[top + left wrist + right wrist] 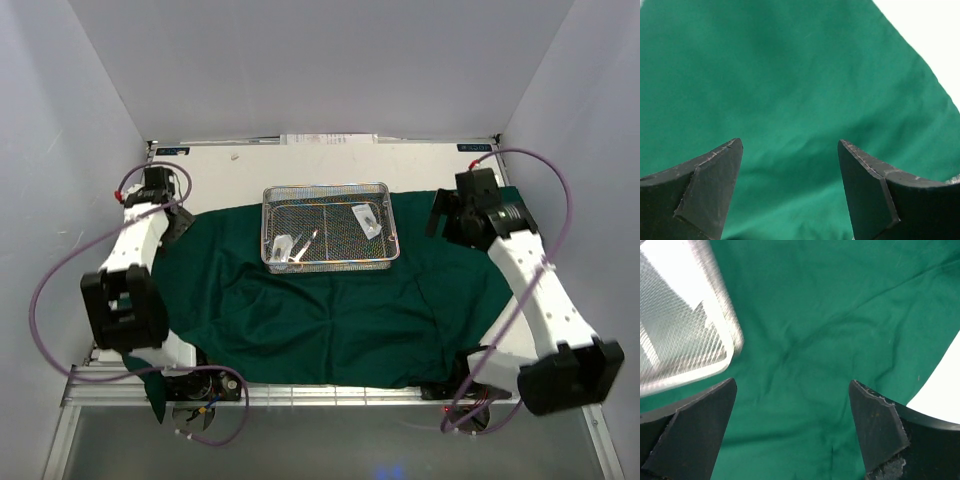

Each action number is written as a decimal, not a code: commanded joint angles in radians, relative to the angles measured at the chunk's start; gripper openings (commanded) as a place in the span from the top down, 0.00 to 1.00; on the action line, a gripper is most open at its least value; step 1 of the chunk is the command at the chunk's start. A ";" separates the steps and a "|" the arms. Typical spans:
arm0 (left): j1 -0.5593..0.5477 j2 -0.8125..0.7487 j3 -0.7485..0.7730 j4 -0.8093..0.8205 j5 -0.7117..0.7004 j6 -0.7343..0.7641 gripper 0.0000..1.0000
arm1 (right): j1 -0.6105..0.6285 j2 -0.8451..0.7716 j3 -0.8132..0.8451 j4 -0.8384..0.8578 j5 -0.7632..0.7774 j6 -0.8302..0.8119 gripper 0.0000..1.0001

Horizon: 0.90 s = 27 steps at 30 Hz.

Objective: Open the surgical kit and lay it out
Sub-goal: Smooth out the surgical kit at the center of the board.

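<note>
Across the middle of the white worktop (230, 168) the dark green cloth wrap (320, 320) lies spread open; on its far part sits the wire-mesh tray (300, 212); one white packet (367, 220) lies toward the tray's right end, a second packet (283, 246) and some thin metal instruments (306, 246) at its near left; left of the tray the left pincer (790, 144) hangs wide open over cloth, gripping nothing; right of the tray the right pincer (792, 382) is likewise agape and empty.

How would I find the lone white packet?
A green cloth is spread on the table, with a silver wire tray on its far half. The packet lies alone in the tray's right half; everything else is bunched at the left.
</note>
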 commanded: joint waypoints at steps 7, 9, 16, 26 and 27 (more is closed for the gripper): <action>0.014 0.467 0.268 0.139 0.092 0.024 0.12 | -0.150 0.474 0.201 0.243 -0.021 0.025 0.12; 0.015 0.513 0.303 0.147 0.101 0.028 0.12 | -0.158 0.576 0.229 0.277 -0.030 0.005 0.12; 0.020 0.670 0.392 0.162 0.096 0.050 0.12 | -0.199 0.761 0.260 0.388 -0.066 -0.055 0.14; 0.026 0.812 0.513 0.167 0.084 0.129 0.13 | -0.232 0.918 0.251 0.490 -0.105 -0.084 0.18; 0.029 0.840 0.530 0.166 0.081 0.140 0.13 | -0.232 0.926 0.252 0.497 -0.102 -0.090 0.18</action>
